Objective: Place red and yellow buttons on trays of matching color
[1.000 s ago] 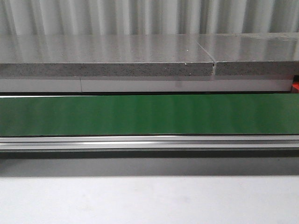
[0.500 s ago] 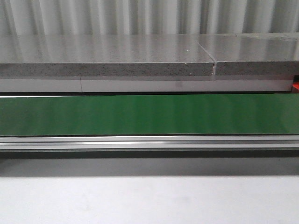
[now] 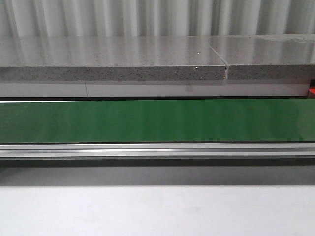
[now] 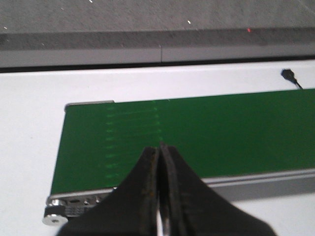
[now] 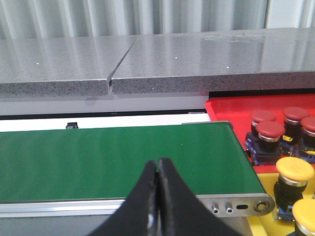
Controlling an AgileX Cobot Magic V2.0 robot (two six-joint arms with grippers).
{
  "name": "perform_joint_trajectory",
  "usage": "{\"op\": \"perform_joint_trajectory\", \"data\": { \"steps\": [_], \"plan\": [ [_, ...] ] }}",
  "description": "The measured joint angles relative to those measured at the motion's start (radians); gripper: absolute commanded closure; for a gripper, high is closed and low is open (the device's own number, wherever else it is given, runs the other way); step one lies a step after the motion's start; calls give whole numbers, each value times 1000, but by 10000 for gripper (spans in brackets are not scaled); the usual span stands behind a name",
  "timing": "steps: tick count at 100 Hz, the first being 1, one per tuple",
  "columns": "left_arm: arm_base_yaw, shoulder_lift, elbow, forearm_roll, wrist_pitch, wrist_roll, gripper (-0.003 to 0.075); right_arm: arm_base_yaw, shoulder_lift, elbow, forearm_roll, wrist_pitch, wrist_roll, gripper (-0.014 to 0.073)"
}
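In the right wrist view, several red buttons [image 5: 269, 130] stand on a red tray [image 5: 226, 108], and yellow buttons [image 5: 294, 169] stand on a yellow tray [image 5: 263, 223] beside it, both just past the end of the green belt [image 5: 118, 160]. My right gripper [image 5: 157, 162] hangs shut and empty over the belt's near edge, apart from the buttons. My left gripper [image 4: 160, 146] is shut and empty over the other end of the belt [image 4: 197, 132]. No button lies on the belt in any view. Neither gripper shows in the front view.
The green conveyor belt [image 3: 157, 120] runs across the front view with an aluminium rail [image 3: 157, 149] along its near side. A grey stone shelf [image 3: 113, 59] overhangs behind it. A small black plug [image 4: 288, 74] lies on the white surface beyond the belt.
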Motion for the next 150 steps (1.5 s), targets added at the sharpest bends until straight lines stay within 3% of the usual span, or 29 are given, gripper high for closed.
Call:
{"op": "perform_joint_trajectory", "data": {
  "steps": [19,59,150],
  "plan": [
    [0,-111,209,111,-284,-77,741,0,0,0,0,0,2,699],
    [78,-396,485,103,-389,-84,741,0,0,0,0,0,2,699],
    [78,-444,491,73,-399,-84,741,0,-2,2,0,-2,2,699]
  ]
}}
